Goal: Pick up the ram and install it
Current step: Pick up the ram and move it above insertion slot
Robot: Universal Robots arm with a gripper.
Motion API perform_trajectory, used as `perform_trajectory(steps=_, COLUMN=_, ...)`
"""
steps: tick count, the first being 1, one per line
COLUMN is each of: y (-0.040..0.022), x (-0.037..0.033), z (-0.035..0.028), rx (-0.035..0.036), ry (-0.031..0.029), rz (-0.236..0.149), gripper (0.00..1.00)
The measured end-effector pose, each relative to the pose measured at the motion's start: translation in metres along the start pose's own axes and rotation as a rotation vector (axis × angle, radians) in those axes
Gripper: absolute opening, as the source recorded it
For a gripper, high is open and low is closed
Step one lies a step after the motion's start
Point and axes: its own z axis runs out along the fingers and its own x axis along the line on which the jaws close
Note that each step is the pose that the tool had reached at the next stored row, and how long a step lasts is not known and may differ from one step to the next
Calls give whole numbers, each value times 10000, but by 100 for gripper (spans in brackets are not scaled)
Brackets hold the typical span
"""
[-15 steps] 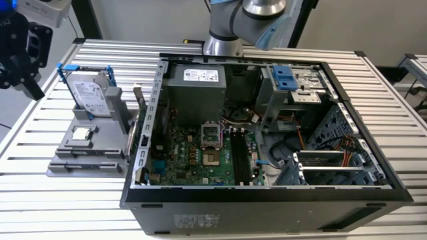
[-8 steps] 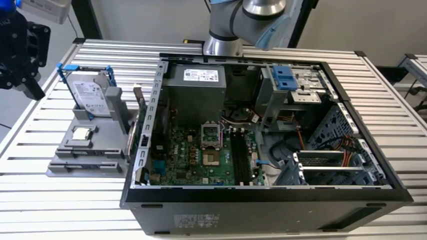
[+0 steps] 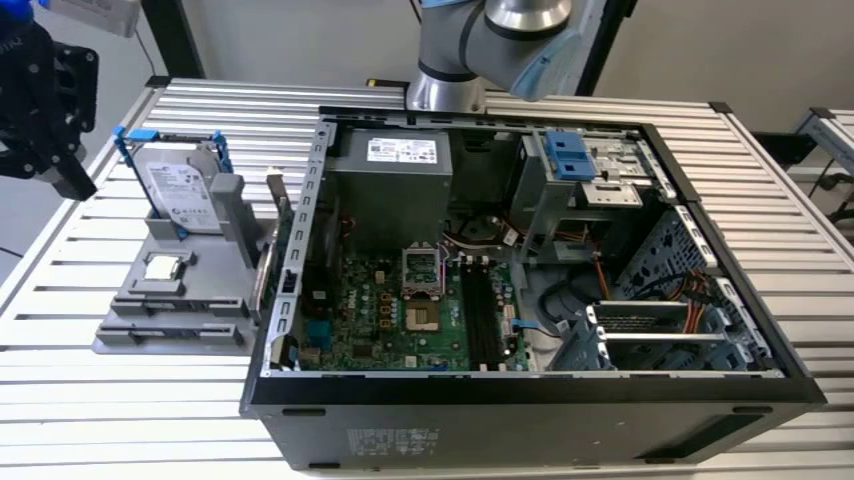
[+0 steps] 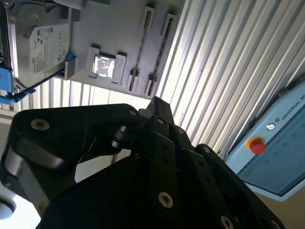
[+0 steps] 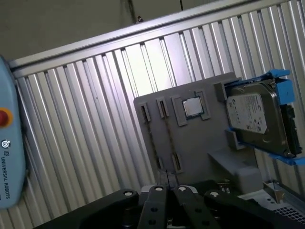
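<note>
The gripper [image 5: 167,187] sits closest to the lens in both wrist views. Its black linkages fold in toward one another, so the jaws stand drawn together with nothing between them.

Past it, a grey fixture tray [image 5: 200,143] rests on the slatted aluminium table [image 5: 95,119]. Two narrow holders [image 5: 167,138] on the tray each carry a thin dark strip seen edge-on. This appears to be the ram [image 5: 151,138], standing on its long edge in the tray, though its face does not show and it cannot be told for certain. Just beside the holders a small square silver processor [image 5: 193,107] lies flat in its pocket, between them and the hard drive [image 5: 255,119]. The hard drive is a silver box in a blue frame, propped at a tilt at the tray's other end. A pale blue control pendant [image 5: 5,143] with a red button lies on the table, well apart from the tray.

In the exterior view the gripper hangs at the exterior view's left edge, above the table and higher than the hard drive, touching nothing. The ram holders are at the tray's near end, apart from it.

An open computer case [image 3: 534,425] lies just beside the tray on the exterior view's right. Its motherboard [image 3: 380,320] faces up, with black memory slots [image 3: 487,310] running beside the processor socket [image 3: 424,285]. Whether a stick sits in any slot cannot be told. The arm [image 3: 461,50] rises behind the case.
</note>
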Motion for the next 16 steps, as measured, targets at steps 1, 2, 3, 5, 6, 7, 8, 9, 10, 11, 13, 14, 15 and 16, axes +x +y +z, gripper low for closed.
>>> perform_trajectory(steps=1, y=0, x=0, z=-1, rx=47, ry=-15, rz=-122, gripper=0)
perform_trajectory(steps=2, y=0, x=0, z=-1, rx=93, ry=-29, rz=-237, gripper=0)
perform_trajectory(steps=3, y=0, x=0, z=-3, rx=130, ry=-41, rz=-365, gripper=0)
perform_trajectory(steps=5, y=-1, x=0, z=-5, rx=152, ry=-51, rz=-645, gripper=0)
perform_trajectory(steps=6, y=-1, x=0, z=-5, rx=154, ry=-55, rz=-792, gripper=0)
perform_trajectory(steps=7, y=0, x=0, z=-5, rx=153, ry=-57, rz=-945, gripper=0)
perform_trajectory(steps=8, y=0, x=0, z=-6, rx=150, ry=-59, rz=-1103, gripper=0)
perform_trajectory(steps=9, y=1, x=0, z=-8, rx=147, ry=-61, rz=-1272, gripper=0)
perform_trajectory(steps=10, y=1, x=-1, z=-8, rx=145, ry=-64, rz=-1453, gripper=0)
perform_trajectory(steps=11, y=0, x=0, z=-9, rx=142, ry=-67, rz=-1640, gripper=0)
perform_trajectory(steps=13, y=0, x=0, z=-10, rx=137, ry=-72, rz=-1995, gripper=0)
perform_trajectory(steps=14, y=0, x=0, z=-10, rx=134, ry=-75, rz=-2180, gripper=0)
perform_trajectory(steps=15, y=0, x=0, z=-10, rx=132, ry=-77, rz=-2348, gripper=0)
perform_trajectory(steps=16, y=0, x=0, z=-10, rx=129, ry=-79, rz=-2535, gripper=0)
